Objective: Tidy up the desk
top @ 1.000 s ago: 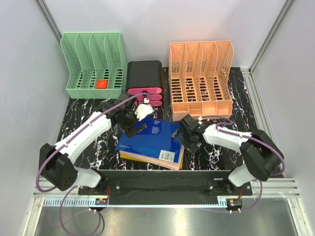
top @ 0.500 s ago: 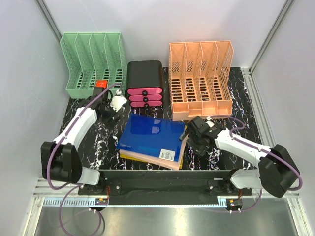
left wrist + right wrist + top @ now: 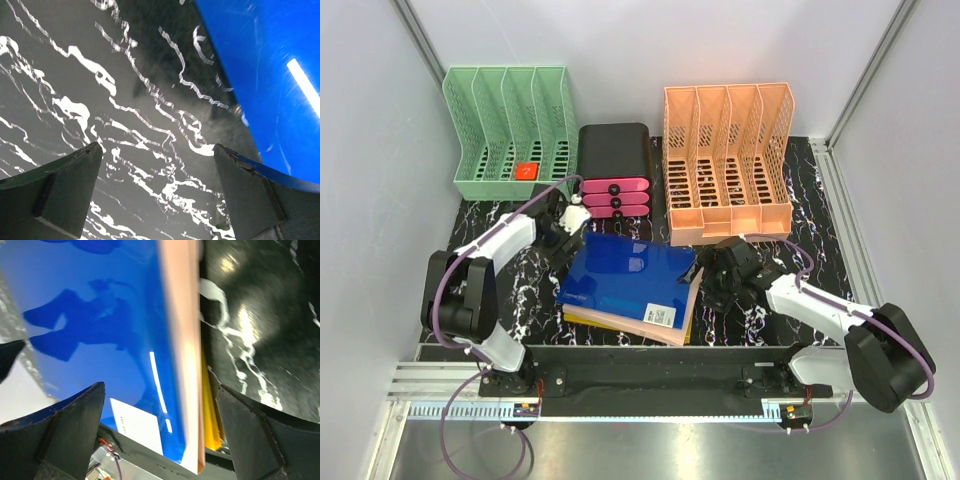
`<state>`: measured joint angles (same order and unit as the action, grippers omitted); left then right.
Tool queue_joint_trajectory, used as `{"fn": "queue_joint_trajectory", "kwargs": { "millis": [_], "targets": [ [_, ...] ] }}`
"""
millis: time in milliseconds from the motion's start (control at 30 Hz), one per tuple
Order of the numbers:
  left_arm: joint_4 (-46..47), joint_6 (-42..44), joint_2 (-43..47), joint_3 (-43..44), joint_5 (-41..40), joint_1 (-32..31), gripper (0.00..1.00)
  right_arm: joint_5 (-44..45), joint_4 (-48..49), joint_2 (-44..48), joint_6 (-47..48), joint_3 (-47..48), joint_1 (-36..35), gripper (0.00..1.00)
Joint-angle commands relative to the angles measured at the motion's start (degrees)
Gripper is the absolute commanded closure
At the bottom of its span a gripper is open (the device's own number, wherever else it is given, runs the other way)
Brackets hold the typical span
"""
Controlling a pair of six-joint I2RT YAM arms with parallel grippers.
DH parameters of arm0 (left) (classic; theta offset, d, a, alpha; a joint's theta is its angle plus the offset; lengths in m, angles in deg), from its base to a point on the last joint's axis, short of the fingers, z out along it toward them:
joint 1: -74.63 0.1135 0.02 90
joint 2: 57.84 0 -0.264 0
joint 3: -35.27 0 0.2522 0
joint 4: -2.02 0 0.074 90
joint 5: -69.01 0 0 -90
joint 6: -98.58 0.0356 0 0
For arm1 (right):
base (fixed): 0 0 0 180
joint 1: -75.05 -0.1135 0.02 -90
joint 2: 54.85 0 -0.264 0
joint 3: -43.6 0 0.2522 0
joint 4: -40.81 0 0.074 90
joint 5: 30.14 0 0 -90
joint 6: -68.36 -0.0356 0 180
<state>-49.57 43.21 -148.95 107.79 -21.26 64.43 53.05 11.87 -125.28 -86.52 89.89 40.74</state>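
Observation:
A glossy blue book (image 3: 630,275) tops a stack with a pink folder (image 3: 668,326) and a yellow folder (image 3: 582,318) on the black marble desk (image 3: 820,200). My left gripper (image 3: 569,236) is open and empty, low over the desk at the book's far-left corner. In the left wrist view the gripper (image 3: 156,147) frames bare desk (image 3: 100,75), with the blue book (image 3: 270,75) at the right finger. My right gripper (image 3: 712,284) is open at the stack's right edge. In the right wrist view the gripper (image 3: 161,386) spans the blue book (image 3: 100,330), pink edge (image 3: 182,340) and yellow folder (image 3: 211,415).
A green file rack (image 3: 510,130) holding a small red item (image 3: 527,171) stands at the back left. A black box with pink drawers (image 3: 614,170) is behind the stack. An orange file rack (image 3: 728,160) stands at the back right. The desk's front rail (image 3: 650,352) lies near the stack.
My left gripper left the top of the book, swung out to the left, then came back to the book's far-left corner. My right gripper stayed at the stack's edge.

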Motion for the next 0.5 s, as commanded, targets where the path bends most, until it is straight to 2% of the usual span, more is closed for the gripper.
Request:
{"fn": "queue_joint_trajectory", "kwargs": {
  "millis": [0, 467],
  "targets": [
    [3.37, -1.85, -0.47, -0.31, -0.25, -1.75, 0.01, -5.14, 6.03, -0.67, 2.48, -0.37, 1.61, 0.00],
    [4.51, -2.90, 0.67, -3.57, -1.22, -4.48, 0.01, -8.13, 9.29, -4.10, 1.69, -1.33, 1.79, 0.00]
  ]
}}
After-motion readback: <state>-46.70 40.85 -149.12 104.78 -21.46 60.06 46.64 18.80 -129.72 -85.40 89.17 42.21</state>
